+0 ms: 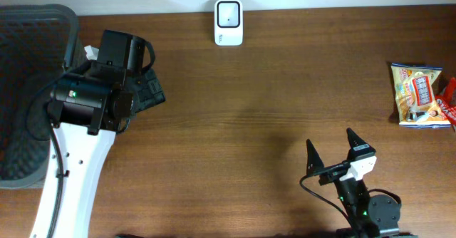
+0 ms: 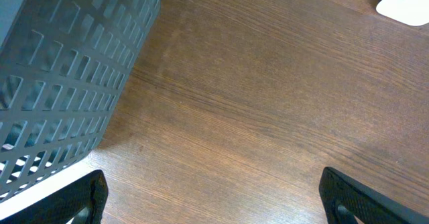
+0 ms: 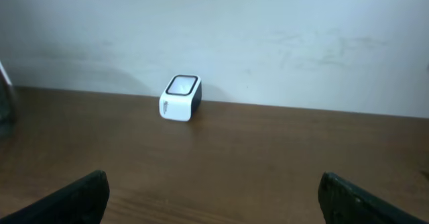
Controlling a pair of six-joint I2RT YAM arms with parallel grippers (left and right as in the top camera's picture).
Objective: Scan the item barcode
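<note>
As wood grain streaks the table (image 1: 249, 124), boxy scanner (image 1: 229, 22), glossy snack bag (image 1: 419, 94)

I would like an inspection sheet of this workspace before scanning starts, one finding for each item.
Surface: brown wooden table.
Job's things: white scanner at far edge; snack packet at right edge.
Clutter: grey basket at left; red pack beside the snack packet, cut off.
End effectors: left end effector open, empty; right end effector open, empty.
Cables: black cable on right arm.
Surroundings: pale wall.
</note>
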